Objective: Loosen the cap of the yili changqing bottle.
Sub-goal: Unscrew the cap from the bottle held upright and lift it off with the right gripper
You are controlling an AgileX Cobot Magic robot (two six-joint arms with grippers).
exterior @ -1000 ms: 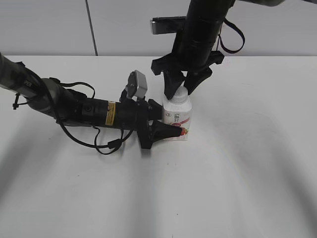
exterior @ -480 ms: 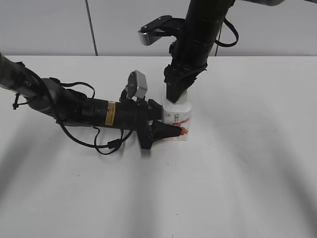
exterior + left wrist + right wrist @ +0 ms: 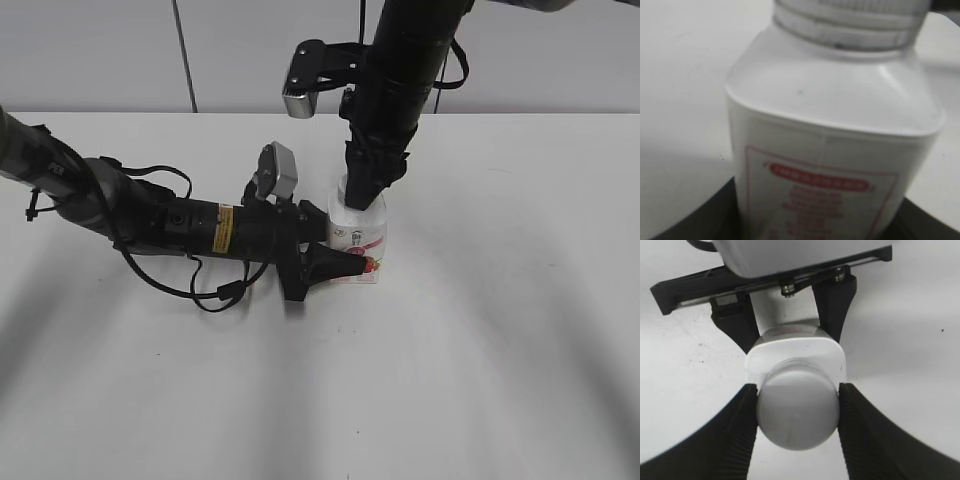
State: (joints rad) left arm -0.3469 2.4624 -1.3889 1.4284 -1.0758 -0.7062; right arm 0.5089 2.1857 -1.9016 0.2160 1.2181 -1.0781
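Robot lab setup, bare white table (image 3: pixel 500 380), plain grey panelled wall (image 3: pixel 100 55)

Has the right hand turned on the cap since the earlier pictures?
Yes. The right hand has rotated about the cap: its wrist camera swung along the back wall seam, while the yili changqing bottle and the left hand stayed put.

The small white yili changqing bottle (image 3: pixel 358 238) with a red-pink label stood upright on the table, its round white cap (image 3: pixel 797 410) on top.
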